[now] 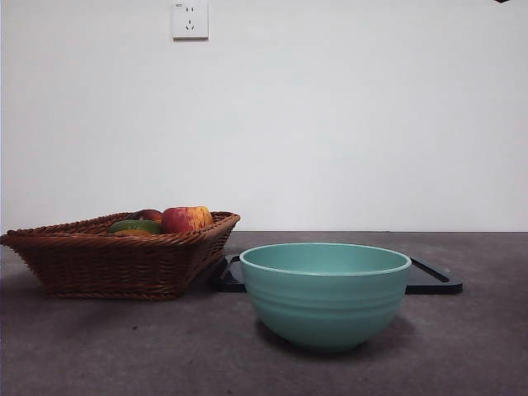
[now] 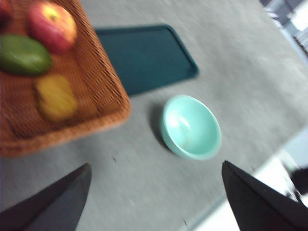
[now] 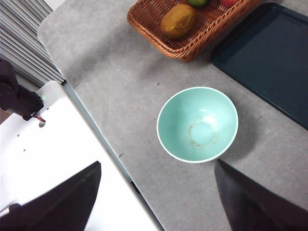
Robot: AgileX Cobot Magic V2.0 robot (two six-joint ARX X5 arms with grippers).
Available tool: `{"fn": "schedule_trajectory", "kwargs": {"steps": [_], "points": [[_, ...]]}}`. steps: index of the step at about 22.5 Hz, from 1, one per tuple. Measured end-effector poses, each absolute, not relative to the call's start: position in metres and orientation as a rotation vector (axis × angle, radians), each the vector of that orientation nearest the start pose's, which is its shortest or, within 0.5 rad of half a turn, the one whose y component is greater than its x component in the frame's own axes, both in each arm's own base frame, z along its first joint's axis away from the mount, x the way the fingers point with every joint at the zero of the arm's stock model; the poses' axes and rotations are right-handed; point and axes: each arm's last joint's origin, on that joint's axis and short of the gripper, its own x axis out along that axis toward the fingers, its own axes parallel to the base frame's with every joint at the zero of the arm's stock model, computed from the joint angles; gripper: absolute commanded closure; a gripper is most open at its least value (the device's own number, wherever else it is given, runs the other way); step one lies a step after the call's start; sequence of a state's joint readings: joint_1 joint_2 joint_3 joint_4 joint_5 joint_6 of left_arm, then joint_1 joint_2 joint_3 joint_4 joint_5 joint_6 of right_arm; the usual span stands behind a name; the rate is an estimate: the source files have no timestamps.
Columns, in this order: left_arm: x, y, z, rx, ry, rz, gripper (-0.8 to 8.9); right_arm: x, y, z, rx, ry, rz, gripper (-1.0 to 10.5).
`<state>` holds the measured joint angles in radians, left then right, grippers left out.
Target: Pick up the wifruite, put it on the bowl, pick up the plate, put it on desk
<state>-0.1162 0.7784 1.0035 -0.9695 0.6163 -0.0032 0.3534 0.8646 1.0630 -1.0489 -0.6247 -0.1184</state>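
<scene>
The wifruite (image 3: 178, 20) is lying in the wicker basket (image 1: 107, 260), near the corner closest to the bowl (image 1: 325, 290), with a green fruit (image 2: 23, 54) and an apple (image 1: 183, 219) beside it. The bowl is standing empty on the tabletop (image 1: 478, 346), just in front of the black tray (image 3: 269, 62). Both end effectors are hovering high with jaws spread wide, holding nothing. The left end effector (image 2: 156, 202) is looking nearer the basket, so it seems better placed to reach the fruit; the right end effector (image 3: 159, 197) is hanging over the bowl side.
</scene>
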Motion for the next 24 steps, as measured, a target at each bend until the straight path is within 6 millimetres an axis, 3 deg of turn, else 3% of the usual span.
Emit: {"fn": "schedule_trajectory", "kwargs": {"steps": [9,24], "points": [[0.168,-0.047,0.33,-0.189,0.769,-0.614,3.78,0.124,0.064,0.343,0.02,0.812,0.964,5.7],[0.251,-0.09,0.266,-0.057,0.927,-0.438,3.78,0.125,0.063,0.343,0.012,0.821,0.912,5.7]]}}
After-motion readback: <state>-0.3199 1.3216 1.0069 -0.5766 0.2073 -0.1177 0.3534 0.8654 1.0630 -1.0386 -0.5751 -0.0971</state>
